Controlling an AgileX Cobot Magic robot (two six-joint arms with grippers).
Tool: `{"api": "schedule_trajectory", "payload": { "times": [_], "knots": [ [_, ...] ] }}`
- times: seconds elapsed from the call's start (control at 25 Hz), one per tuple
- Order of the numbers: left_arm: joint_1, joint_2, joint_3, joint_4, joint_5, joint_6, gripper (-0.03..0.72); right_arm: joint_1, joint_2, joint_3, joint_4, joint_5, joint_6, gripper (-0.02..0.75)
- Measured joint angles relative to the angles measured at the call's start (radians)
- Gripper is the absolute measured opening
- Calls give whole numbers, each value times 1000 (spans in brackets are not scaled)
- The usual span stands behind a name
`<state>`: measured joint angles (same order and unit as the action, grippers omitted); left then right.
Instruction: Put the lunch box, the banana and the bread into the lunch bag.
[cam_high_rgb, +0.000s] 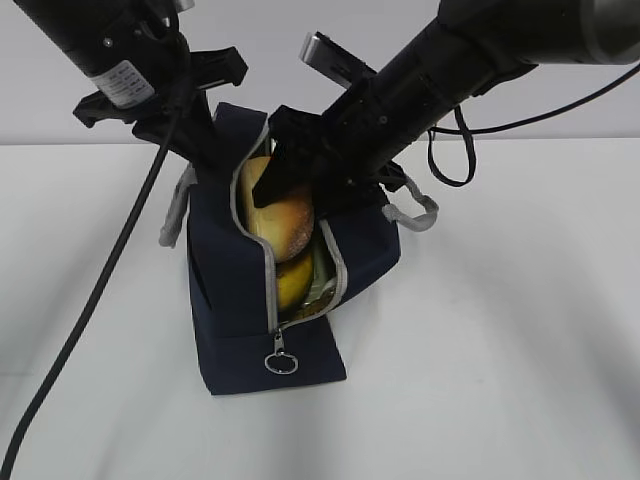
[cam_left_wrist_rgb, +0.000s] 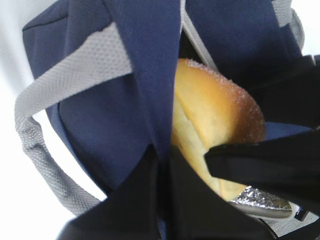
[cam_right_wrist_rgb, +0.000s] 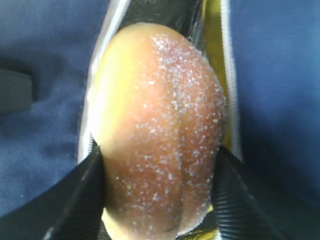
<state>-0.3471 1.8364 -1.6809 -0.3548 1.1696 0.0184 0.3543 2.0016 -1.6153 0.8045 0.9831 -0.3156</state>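
Note:
The navy lunch bag (cam_high_rgb: 230, 300) stands open at the table's middle. My left gripper (cam_high_rgb: 215, 140) is shut on the bag's left rim fabric (cam_left_wrist_rgb: 162, 155) and holds the opening apart. My right gripper (cam_high_rgb: 290, 190) is shut on the golden-brown bread (cam_high_rgb: 285, 215), which sits in the mouth of the bag. In the right wrist view the bread (cam_right_wrist_rgb: 160, 140) fills the gap between the two black fingers (cam_right_wrist_rgb: 85, 190). The yellow banana (cam_high_rgb: 292, 282) lies inside the bag, under the bread. The lunch box is hidden.
The zipper's ring pull (cam_high_rgb: 281, 362) hangs at the bag's near end. Grey strap handles (cam_high_rgb: 420, 210) droop at both sides. The left arm's black cable (cam_high_rgb: 100, 290) trails over the white table (cam_high_rgb: 500, 350). The silver lining (cam_left_wrist_rgb: 260, 200) shows inside the bag.

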Motion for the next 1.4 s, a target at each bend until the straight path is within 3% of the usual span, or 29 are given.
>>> {"api": "schedule_trajectory", "payload": {
  "times": [0.28,0.72,1.4],
  "knots": [
    [0,0,0,0,-1,0,0,0,8,-16,4,12,0,614],
    [0,0,0,0,-2,0,0,0,7,-122,-103,54,35,624],
    [0,0,0,0,3,0,0,-3,-18,-158,-154,91,53,665]
  ]
}}
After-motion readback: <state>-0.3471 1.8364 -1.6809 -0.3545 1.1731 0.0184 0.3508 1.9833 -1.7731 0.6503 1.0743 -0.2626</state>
